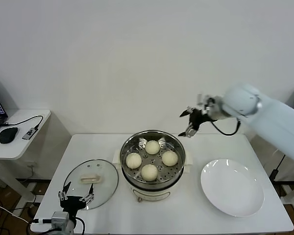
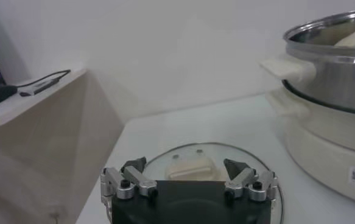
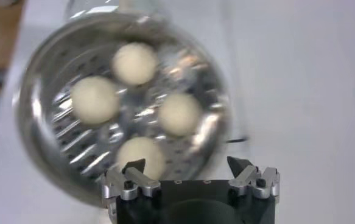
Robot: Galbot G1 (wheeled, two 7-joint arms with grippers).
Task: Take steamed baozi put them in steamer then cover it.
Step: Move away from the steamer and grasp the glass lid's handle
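Several cream-white steamed baozi (image 1: 152, 147) lie inside the shiny perforated steamer (image 1: 182, 149), which sits uncovered on its cream pot base in the middle of the table. The right wrist view looks down on the baozi (image 3: 95, 99) in the basket (image 3: 36, 125). My right gripper (image 1: 184, 125) hangs open and empty above the steamer's far right rim; it shows as the right gripper (image 3: 187, 164) in its own view. The cover (image 1: 102, 188), a glass lid with a cream handle (image 2: 189, 168), lies flat left of the pot. My left gripper (image 1: 77, 192) stands open at the lid's near edge.
An empty white plate (image 1: 232, 187) lies right of the steamer. A side table (image 1: 19, 142) with a mouse and cables stands off to the left. In the left wrist view the pot base (image 2: 329, 152) rises close beside the lid.
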